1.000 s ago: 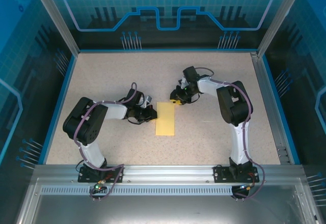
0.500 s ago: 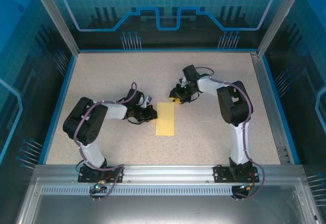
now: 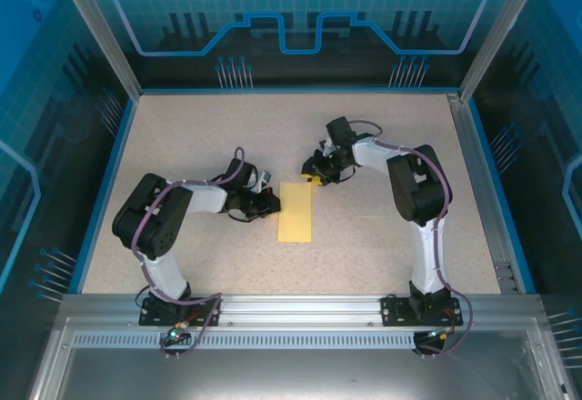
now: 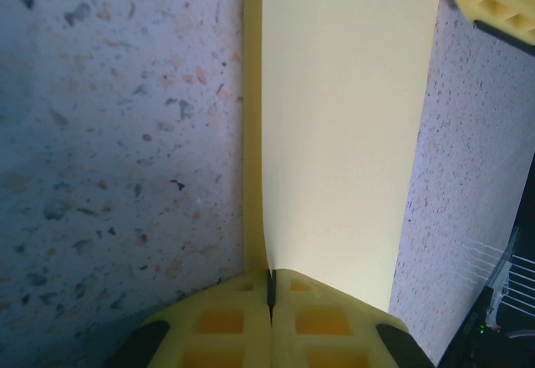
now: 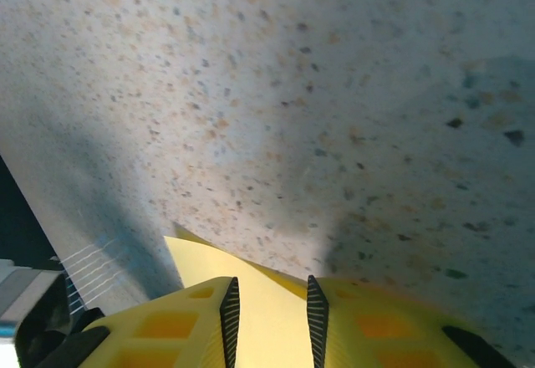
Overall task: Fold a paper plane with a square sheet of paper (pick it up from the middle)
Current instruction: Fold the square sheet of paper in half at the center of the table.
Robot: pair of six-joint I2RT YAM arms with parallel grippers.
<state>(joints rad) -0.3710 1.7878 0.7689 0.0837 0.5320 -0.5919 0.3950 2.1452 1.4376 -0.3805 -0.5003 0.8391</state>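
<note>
Sheet of paper [image 3: 296, 211]: lies flat on the table [image 3: 391, 136] between the two arms, doubled into a tall narrow rectangle.
Left claw [image 4: 270, 288]: clenched on the paper's left long edge, which curls up slightly into the seam between its fingers.
Right claw [image 5: 267, 301]: released, its jaws standing apart at the far right corner (paper shows in the gap).
Step in hand: likely still the halving fold, with its crease along the right long edge being pressed.
Next move: probably calls for the right claw to go down along the right long edge, pressing the crease, while the left pins the sheet steady.
</note>
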